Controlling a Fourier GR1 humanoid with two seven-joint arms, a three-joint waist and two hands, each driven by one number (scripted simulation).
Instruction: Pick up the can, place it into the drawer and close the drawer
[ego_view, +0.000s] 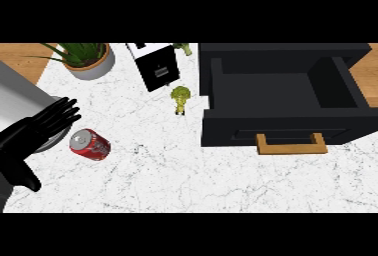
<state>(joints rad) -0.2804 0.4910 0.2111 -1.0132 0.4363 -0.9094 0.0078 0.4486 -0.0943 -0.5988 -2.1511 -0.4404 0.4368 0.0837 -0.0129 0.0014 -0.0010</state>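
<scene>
Head view, looking steeply down at a white marble counter (221, 185).

An open black drawer (280, 95) fills the upper right of the counter. It is pulled out toward the viewer, and its dark inside holds nothing that can be seen. A tan wooden handle (291, 144) sits on the drawer's front panel, on the near side.

The can (90, 144) is red with a silver top. It stands upright on the marble, far to the left of the drawer and about level with the drawer's handle, well outside it.

The left hand (38, 127) is black and comes in from the lower left edge, farther from the drawer than the can is. Its fingers (65, 109) are stretched out nearly straight and fanned, pointing up and toward the drawer, with the thumb spread away toward the viewer. It has hold of nothing. The hand is just beside the can, and whether it touches the can cannot be told.

A small green object (180, 97) stands just left of the drawer's front corner. A black and white box (155, 67) lies left of the drawer's back end. A potted plant (87, 57) with spiky green leaves stands farther left of the drawer than the box, at the counter's far edge.
</scene>
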